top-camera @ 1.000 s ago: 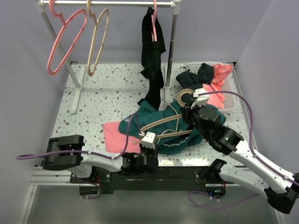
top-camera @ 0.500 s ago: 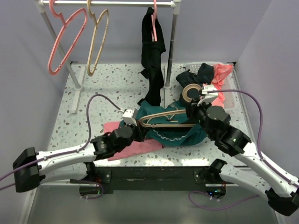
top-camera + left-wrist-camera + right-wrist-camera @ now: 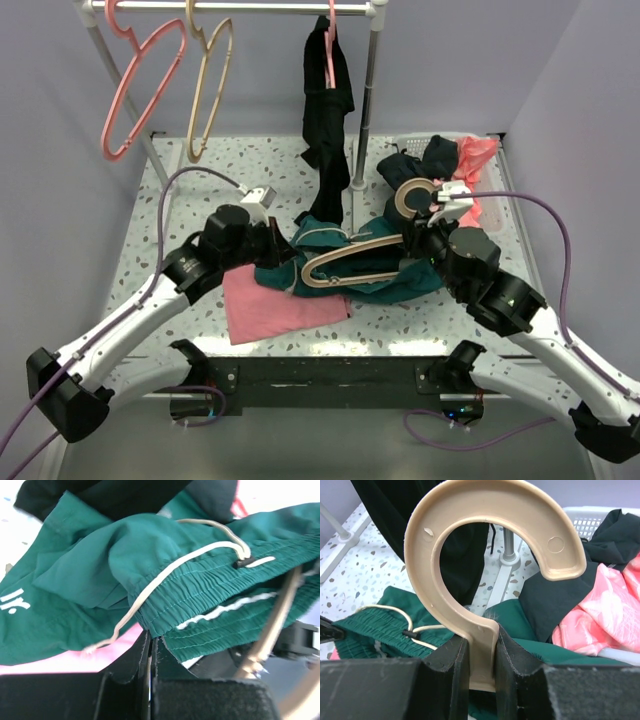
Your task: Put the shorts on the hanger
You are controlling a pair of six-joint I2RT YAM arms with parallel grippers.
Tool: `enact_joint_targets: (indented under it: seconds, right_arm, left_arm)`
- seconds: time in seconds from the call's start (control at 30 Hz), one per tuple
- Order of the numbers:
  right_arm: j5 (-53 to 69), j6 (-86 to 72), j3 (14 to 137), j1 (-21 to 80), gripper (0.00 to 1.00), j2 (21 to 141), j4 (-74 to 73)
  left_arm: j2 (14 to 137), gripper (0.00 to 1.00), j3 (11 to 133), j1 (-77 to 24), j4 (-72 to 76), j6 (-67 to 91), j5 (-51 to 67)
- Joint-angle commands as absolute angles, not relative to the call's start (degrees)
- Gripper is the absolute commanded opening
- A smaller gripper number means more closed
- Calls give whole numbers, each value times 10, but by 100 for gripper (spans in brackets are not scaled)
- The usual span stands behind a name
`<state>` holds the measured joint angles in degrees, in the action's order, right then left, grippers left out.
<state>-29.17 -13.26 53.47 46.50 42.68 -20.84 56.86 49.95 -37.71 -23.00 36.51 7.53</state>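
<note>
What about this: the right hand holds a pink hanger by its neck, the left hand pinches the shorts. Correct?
No. The right wrist view shows a tan hanger, not pink. The right hand holds it by its neck; the left hand pinches the shorts.

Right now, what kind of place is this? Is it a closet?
Probably not a closet, more likely a robot practice booth set up for laundry. A clothes rail with hangers stands on a speckled table, a white basket holds clothes, and two robot arms are bolted at the table's edge.
</note>
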Motion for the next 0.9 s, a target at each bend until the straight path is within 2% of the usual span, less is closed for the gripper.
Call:
enact_joint_targets:
  seconds: [0.0,0.23,0.53,0.87]
  right_arm:
    - [-350,-105,588,463,0,419,-207]
    - [-413,-96,625,464,0,447,-175]
    - [-425,-35,656,464,0,476,-106]
    - [-426,-4,717,491,0,528,-62]
  left_arm:
    - [569,0,590,-361,-298,319,148]
    - [569,0,673,-360,-391,294,149]
    - [577,0,787,-361,-442,315,192]
    - [613,0,883,-361,-373,419,305]
